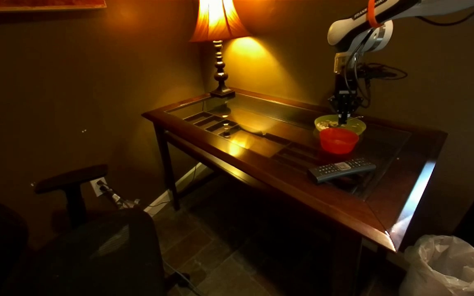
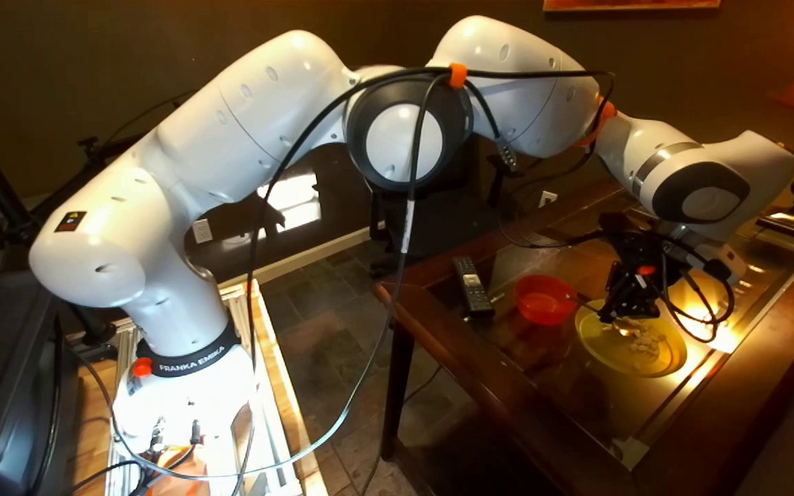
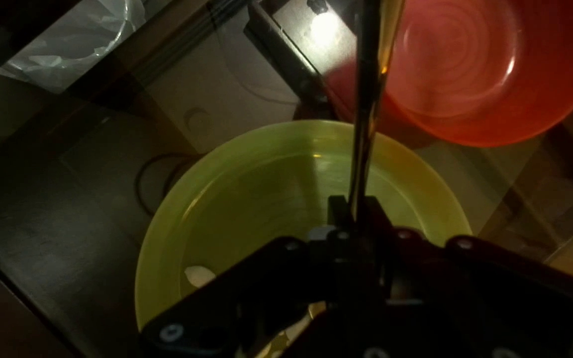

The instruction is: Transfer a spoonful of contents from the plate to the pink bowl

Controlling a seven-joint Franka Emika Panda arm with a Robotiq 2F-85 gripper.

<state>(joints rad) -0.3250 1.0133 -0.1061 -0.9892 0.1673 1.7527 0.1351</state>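
Observation:
A yellow-green plate with a raised rim [image 1: 361, 128] stands on the glass table and shows in every view [image 2: 593, 348] [image 3: 164, 258]. Pale lumpy contents [image 2: 645, 341] lie on one side of it; a few pieces show in the wrist view [image 3: 199, 275]. The pink bowl [image 1: 338, 142], reddish in this light, stands beside the plate and looks empty in the wrist view [image 3: 490, 119]. My gripper [image 3: 357, 211] is shut on a metal spoon handle [image 3: 366, 119] [image 2: 583, 304], low over the plate [image 1: 342, 120]. The handle points toward the bowl. The spoon's scoop end is hidden.
A dark remote [image 1: 342, 168] lies beside the bowl, near the table's edge. A lamp [image 1: 220, 70] stands at the table's far corner. The wall is close behind the plate. A lined bin [image 1: 447, 267] stands on the floor. Cables [image 2: 697, 310] hang loosely at the wrist.

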